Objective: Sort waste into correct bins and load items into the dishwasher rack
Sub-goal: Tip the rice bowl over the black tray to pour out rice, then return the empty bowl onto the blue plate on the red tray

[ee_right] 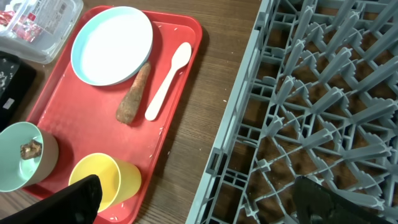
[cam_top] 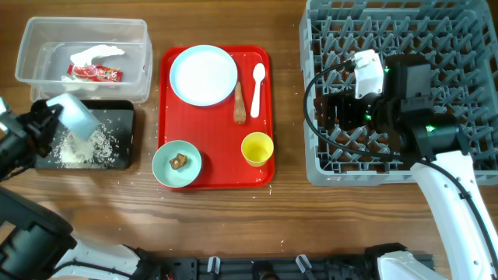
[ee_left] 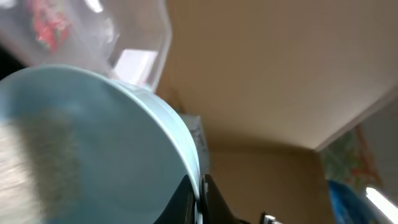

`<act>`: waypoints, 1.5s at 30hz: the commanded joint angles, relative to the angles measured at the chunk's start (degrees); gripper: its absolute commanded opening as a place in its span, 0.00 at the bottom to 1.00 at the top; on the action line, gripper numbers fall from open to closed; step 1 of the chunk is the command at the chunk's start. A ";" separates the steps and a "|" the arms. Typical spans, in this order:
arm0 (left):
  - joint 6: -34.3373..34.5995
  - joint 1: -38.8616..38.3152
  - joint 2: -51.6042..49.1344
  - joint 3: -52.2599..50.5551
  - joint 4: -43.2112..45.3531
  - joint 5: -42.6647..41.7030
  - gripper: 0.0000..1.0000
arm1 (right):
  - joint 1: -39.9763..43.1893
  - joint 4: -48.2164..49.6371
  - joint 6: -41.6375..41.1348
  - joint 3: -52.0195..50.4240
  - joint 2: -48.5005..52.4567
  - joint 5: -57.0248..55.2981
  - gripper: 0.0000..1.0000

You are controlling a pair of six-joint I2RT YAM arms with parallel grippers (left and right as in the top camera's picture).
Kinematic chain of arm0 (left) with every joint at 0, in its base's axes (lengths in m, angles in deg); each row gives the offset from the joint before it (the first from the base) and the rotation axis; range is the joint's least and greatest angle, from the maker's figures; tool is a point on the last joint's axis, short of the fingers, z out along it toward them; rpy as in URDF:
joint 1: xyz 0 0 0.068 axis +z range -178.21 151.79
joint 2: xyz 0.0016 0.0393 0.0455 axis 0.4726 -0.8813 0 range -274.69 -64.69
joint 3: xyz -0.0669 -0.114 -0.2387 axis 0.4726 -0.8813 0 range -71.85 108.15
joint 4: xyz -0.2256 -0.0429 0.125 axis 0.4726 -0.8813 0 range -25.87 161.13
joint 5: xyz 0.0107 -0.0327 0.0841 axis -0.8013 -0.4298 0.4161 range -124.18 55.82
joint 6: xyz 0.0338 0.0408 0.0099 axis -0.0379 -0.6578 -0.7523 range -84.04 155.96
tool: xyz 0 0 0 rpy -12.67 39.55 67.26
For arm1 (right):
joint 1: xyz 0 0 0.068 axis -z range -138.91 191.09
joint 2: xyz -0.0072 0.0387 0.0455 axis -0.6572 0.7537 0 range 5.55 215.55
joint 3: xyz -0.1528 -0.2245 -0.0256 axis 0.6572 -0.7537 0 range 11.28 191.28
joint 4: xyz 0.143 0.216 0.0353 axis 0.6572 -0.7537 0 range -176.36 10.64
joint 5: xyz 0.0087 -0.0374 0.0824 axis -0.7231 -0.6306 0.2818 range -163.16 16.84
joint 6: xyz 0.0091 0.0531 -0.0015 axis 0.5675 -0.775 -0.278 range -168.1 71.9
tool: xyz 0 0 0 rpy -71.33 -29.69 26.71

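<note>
**Bowl (cam_top: 76,113) tipped mouth-down over the black tray (cam_top: 124,117), pinched at its rim by the left gripper (ee_left: 198,198).**

The loose rice (cam_top: 82,146) lies heaped on the tray straight beneath the bowl, so the pour runs downward from the fingers clamped on the rim. The clear tub (cam_top: 31,54) sits just beyond that gripper. The dishwasher rack (cam_top: 467,31) is well off to its right, under the right gripper (ee_right: 202,196), whose jaws stand wide apart and hold nothing. By my judgement, only the left arm is placed to finish emptying.
</note>
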 commanded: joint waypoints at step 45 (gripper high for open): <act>2.47 -70.99 5.27 4.26 30.42 88.15 0.04 | -0.04 1.01 -1.53 1.01 0.39 0.98 1.00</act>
